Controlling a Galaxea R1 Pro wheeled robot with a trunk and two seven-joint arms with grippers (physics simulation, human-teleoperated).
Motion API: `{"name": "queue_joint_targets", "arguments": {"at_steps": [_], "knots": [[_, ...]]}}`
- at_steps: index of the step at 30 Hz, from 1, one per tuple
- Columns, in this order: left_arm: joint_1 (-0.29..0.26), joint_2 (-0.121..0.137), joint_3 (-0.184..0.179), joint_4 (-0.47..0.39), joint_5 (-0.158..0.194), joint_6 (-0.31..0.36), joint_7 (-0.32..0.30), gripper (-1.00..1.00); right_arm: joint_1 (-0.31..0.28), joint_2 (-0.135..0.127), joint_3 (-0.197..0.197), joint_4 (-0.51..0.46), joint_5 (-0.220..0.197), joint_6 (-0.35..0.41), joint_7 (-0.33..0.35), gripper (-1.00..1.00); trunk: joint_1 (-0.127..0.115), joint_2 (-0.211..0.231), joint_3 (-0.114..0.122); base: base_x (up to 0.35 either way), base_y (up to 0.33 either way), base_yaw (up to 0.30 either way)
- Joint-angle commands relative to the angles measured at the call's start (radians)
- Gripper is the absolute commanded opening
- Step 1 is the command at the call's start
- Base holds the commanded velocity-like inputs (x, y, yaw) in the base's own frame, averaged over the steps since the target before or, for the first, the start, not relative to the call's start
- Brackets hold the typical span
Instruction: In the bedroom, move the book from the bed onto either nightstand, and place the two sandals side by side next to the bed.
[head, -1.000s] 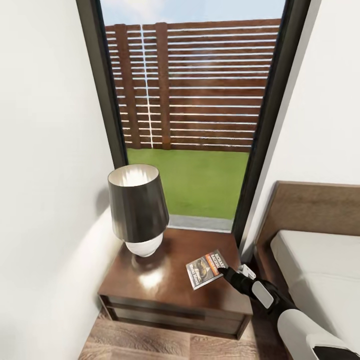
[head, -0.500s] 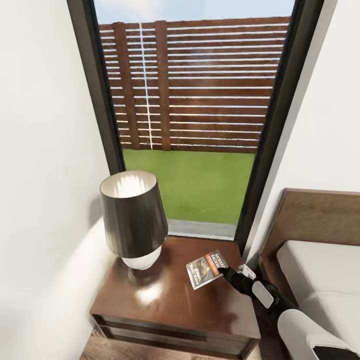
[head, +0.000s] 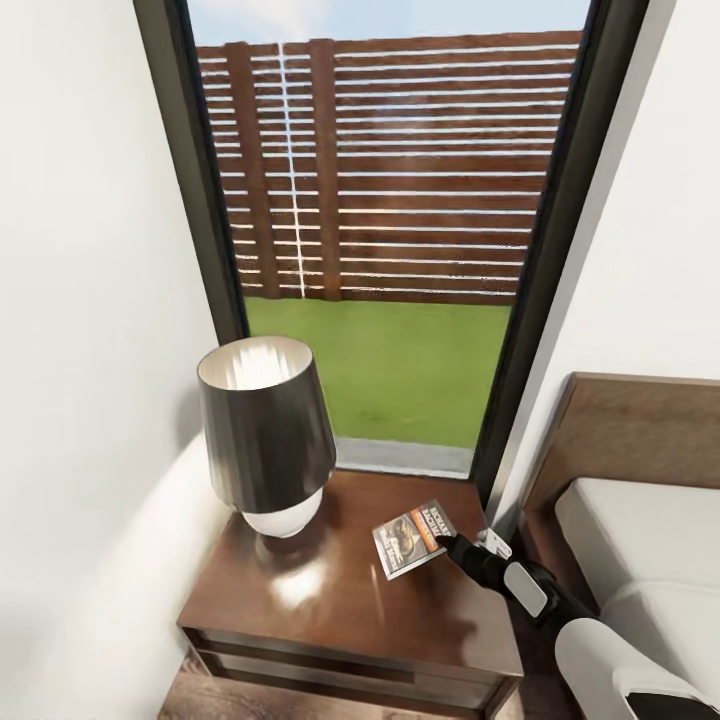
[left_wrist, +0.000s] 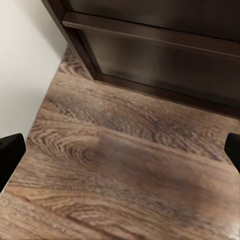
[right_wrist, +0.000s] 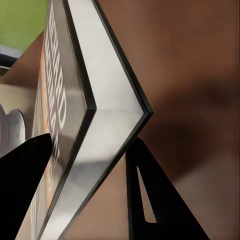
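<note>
1. You had the thin dark grey paperback book with its orange band (head: 412, 538) pinched at one corner in your right gripper (head: 447, 546), the two black fingers (right_wrist: 25, 185) closed on either side of its pages.
2. The book was over the low dark brown glossy nightstand (head: 340, 610), towards the side nearest the bed; the right wrist view showed it held up clear of the wood, with its shadow falling apart from it.
3. The dark-shaded table lamp with a white base (head: 266, 432) stood on the nightstand's far left part, well apart from the book, so you had room.
4. To finish this step well, you probably needed to lower the book flat and part the fingers only once it rested on the top, then back off towards the pale grey mattress of the bed (head: 640, 540).
5. Your left gripper (left_wrist: 120, 150) hung wide apart over the brown wood-plank floor (left_wrist: 125, 170), holding nothing.
</note>
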Motion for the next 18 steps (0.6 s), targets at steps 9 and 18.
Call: {"name": "queue_joint_targets", "arguments": {"at_steps": [9, 18], "knots": [[-0.001, 0.0, -0.009, 0.001, 0.007, -0.003, 0.005, 1.0, -0.001, -0.003, -0.007, -0.001, -0.006, 0.008, 0.002, -1.0, 0.034, -0.064, -0.029, 0.0, 0.0, 0.0], [-0.001, -0.001, -0.009, 0.001, 0.007, -0.003, 0.005, 1.0, -0.001, -0.004, -0.007, -0.001, -0.006, 0.008, 0.002, -1.0, 0.069, -0.127, -0.057, 0.0, 0.0, 0.0]]}}
